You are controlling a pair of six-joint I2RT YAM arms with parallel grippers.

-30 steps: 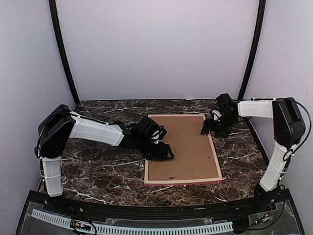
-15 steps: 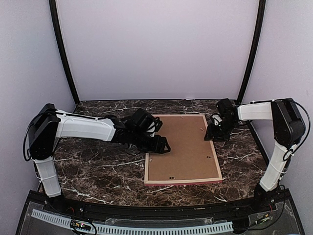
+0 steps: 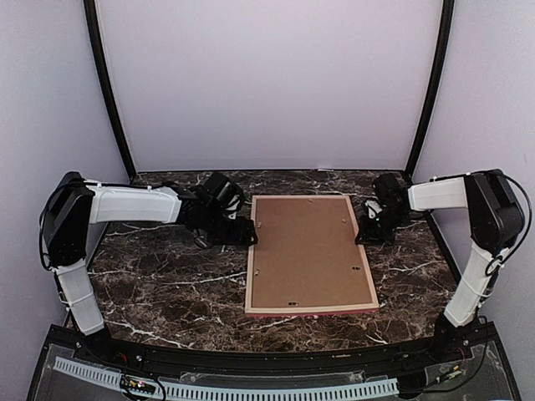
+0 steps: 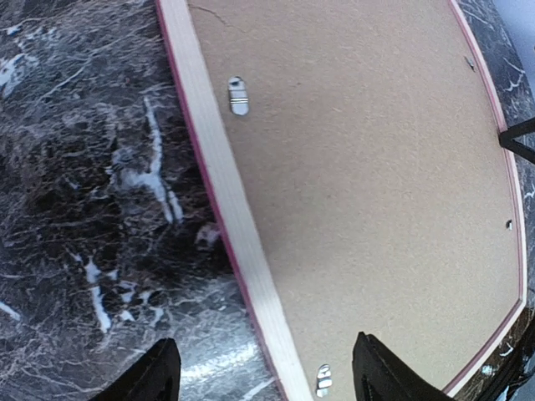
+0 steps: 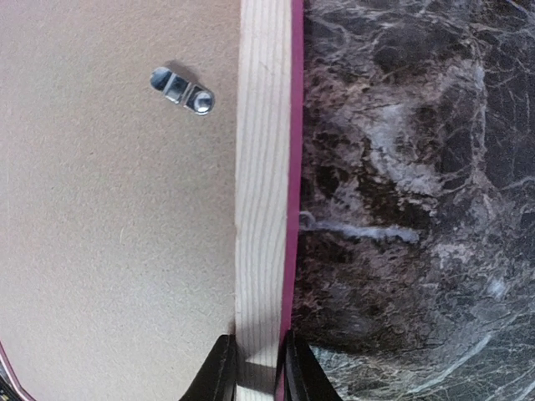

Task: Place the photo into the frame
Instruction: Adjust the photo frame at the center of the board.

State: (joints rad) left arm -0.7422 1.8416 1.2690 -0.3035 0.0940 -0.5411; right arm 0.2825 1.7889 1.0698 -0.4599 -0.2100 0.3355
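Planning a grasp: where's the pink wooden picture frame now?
Top view: the pink wooden picture frame lies right of centre, between the left gripper and right gripper.

The frame (image 3: 313, 310) is laid flat, face down, on the dark marble table (image 3: 167, 284), slightly right of centre, long sides running near-far. Pale wood sides & a thin pink edge are seen; the back is filled w/ a brown board (image 3: 309, 251).

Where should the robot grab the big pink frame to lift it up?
By a long side rail, coming down from above. The frame lies flat, face-down on the table, so only its thin pale wood rim stands up to pinch. The right claw pinches the right rail this way.
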